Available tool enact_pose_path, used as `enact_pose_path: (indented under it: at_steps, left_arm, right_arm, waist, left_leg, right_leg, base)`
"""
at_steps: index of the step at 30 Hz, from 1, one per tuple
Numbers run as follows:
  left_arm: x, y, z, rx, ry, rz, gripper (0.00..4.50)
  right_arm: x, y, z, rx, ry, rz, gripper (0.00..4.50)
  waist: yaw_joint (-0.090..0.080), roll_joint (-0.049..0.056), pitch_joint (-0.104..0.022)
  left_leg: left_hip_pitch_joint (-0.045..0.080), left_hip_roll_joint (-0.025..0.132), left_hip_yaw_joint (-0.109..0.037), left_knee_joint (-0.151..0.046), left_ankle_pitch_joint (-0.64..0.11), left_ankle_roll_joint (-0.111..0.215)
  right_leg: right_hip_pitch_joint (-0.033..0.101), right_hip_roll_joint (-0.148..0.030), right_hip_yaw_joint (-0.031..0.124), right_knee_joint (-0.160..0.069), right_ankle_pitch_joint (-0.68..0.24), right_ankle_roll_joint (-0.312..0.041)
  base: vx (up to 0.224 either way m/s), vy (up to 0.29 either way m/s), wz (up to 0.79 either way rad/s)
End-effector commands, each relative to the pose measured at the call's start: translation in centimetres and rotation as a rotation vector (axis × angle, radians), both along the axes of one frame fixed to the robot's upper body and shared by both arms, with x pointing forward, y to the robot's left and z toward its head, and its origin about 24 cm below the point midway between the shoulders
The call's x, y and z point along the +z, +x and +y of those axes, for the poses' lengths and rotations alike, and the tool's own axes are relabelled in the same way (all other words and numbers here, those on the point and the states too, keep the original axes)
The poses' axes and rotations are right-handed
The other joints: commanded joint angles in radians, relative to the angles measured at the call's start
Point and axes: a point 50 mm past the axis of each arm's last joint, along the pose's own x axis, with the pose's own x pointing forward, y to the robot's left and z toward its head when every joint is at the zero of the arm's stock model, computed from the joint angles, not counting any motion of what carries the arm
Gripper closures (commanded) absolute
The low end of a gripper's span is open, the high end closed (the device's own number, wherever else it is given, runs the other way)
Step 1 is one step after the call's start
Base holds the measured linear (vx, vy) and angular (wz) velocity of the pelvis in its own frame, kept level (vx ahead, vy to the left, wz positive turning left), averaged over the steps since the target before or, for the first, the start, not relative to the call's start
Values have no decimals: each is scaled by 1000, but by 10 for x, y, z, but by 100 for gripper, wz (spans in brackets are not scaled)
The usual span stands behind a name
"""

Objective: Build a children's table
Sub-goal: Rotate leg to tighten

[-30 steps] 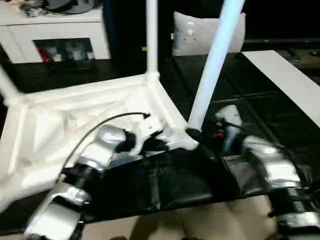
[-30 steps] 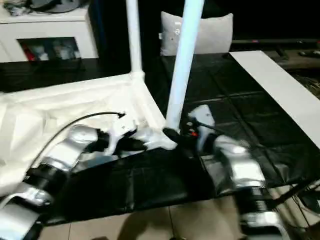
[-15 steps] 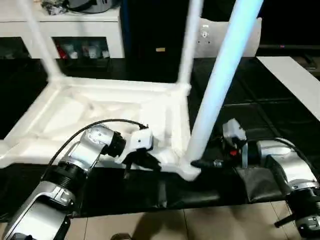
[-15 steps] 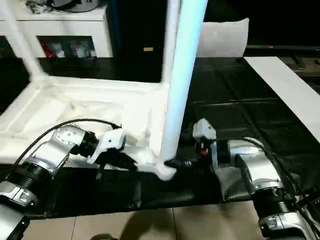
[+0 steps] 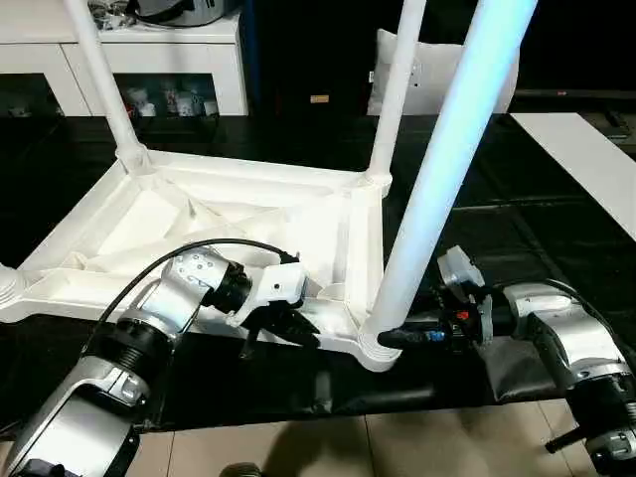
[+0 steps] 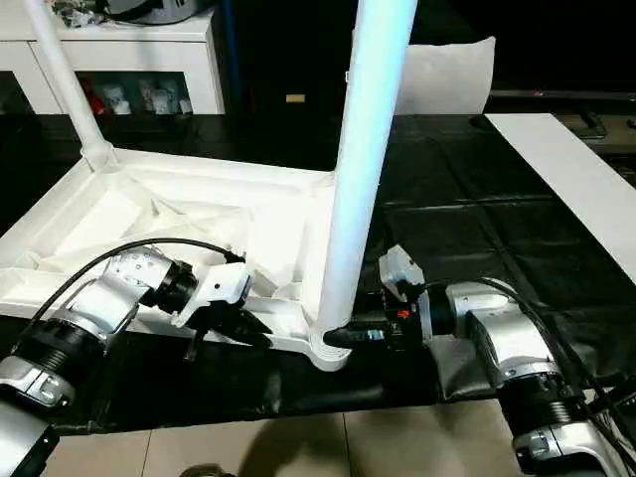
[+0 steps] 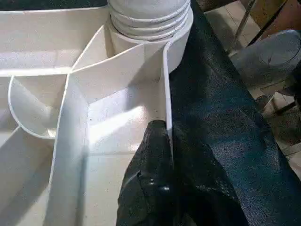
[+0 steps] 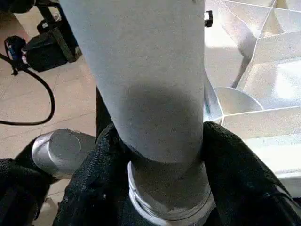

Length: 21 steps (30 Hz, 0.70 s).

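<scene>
Pinching the tabletop (image 5: 238,214) rim, the left end effector (image 5: 295,329) stays clenched beside the near leg (image 5: 437,169), which the right end effector (image 8: 155,165) grasps at its base.

1. You are looking at a left forearm (image 5: 164,310) of silver metal, running into a ribbed black ring and a white wrist block.
2. A thin black cable (image 5: 224,244) is arching over that wrist.
3. The left tool (image 5: 288,326) is showing glossy black fingers (image 7: 155,188).
4. The right forearm (image 5: 561,333) is wearing silver too, with a white housing and red marks beside the right tool (image 5: 397,336).
</scene>
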Motion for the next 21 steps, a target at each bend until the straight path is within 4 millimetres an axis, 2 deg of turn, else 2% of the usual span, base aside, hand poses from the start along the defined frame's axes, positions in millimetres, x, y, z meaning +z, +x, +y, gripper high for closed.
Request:
enact_pose_path:
  at_steps: [1, 2, 4, 5, 6, 8, 9, 10, 11, 12, 14, 16, 18, 21]
  left_arm:
    - [11, 1, -11, -81, -15, -23, 450]
    - [12, 2, -10, -71, -18, -21, 450]
    - [14, 11, -15, 93, -71, -12, 450]
    - [14, 13, -17, 132, -83, -7, 450]
    - [15, 15, -18, 163, -92, -8, 450]
    - [15, 19, -22, 242, -110, -20, 450]
    - [15, 22, -25, 302, -123, -27, 450]
    - [15, 23, -27, 323, -129, -27, 450]
    - [15, 24, -30, 360, -142, -29, 450]
    - [15, 27, -37, 426, -160, -28, 450]
    - [15, 28, -39, 454, -165, -26, 450]
    - [16, 32, -50, 551, -184, -36, 450]
    - [16, 36, -60, 638, -199, -66, 450]
    - [17, 36, -69, 675, -213, -87, 450]
  right_arm:
    - [4, -1, 1, 8, 22, 15, 248]
    - [5, -1, 2, 4, 32, 25, 248]
    - [6, 2, 10, -97, 74, 35, 251]
    - [6, 3, 12, -127, 77, 32, 251]
    - [4, 6, 15, -170, 64, 19, 251]
    - [1, 15, 22, -292, 31, -20, 251]
    - [-1, 22, 28, -388, 12, -37, 252]
    - [-2, 24, 31, -420, 12, -41, 252]
    - [-2, 28, 35, -473, 11, -46, 253]
    - [-4, 35, 44, -578, -7, -59, 253]
    - [-4, 38, 47, -625, -18, -65, 255]
    - [-5, 46, 56, -771, -27, -62, 255]
    - [-2, 54, 62, -884, -21, -93, 255]
    - [-2, 56, 67, -914, -16, -122, 255]
  waist:
    - [-5, -9, -71]
    - [-5, -9, -71]
    - [-3, -8, -71]
    - [-5, -8, -69]
    - [-7, -7, -68]
    - [-14, -8, -65]
    - [-23, -9, -65]
    - [-28, -9, -66]
    - [-40, -10, -67]
    - [-57, -11, -68]
    - [-63, -8, -70]
    - [-73, -9, -70]
    - [-76, -8, -74]
    - [-76, -10, -77]
  left_leg:
    - [1, 31, -2, -69, -150, 60]
    - [1, 31, -2, -69, -151, 59]
    - [1, 31, -2, -69, -151, 54]
    - [4, 30, -2, -70, -159, 48]
    - [2, 27, -3, -70, -167, 38]
    - [4, 23, -4, -71, -181, 24]
    - [0, 19, -6, -71, -186, 13]
    - [-1, 18, -8, -71, -184, 9]
    - [-5, 17, -9, -71, -181, 6]
    - [-9, 15, -10, -70, -167, 8]
    - [-6, 15, -9, -69, -163, 12]
    - [-6, 13, -6, -68, -153, 23]
    - [-5, 16, -6, -68, -125, 28]
    - [-11, 19, -6, -68, -86, 46]
  right_leg:
    - [63, -68, 63, -81, -378, -101]
    - [63, -68, 63, -82, -379, -101]
    - [64, -68, 63, -80, -380, -99]
    - [60, -69, 62, -85, -399, -96]
    - [63, -71, 59, -88, -431, -85]
    - [58, -69, 55, -98, -479, -61]
    - [64, -70, 50, -102, -506, -42]
    - [65, -70, 49, -102, -508, -37]
    - [66, -70, 48, -103, -503, -31]
    - [67, -68, 49, -99, -475, -40]
    - [65, -67, 49, -100, -463, -48]
    - [64, -65, 53, -98, -439, -59]
    - [63, -65, 55, -91, -394, -82]
    - [67, -64, 60, -76, -296, -110]
  base:
    - [0, 0, 0]
    - [0, 0, 0]
    - [0, 0, 0]
    - [0, 0, 0]
    - [0, 0, 0]
    - [0, 0, 0]
    - [0, 0, 0]
    - [0, 0, 0]
    - [0, 0, 0]
    - [0, 0, 0]
    - [0, 0, 0]
    - [0, 0, 0]
    - [0, 0, 0]
    - [0, 0, 0]
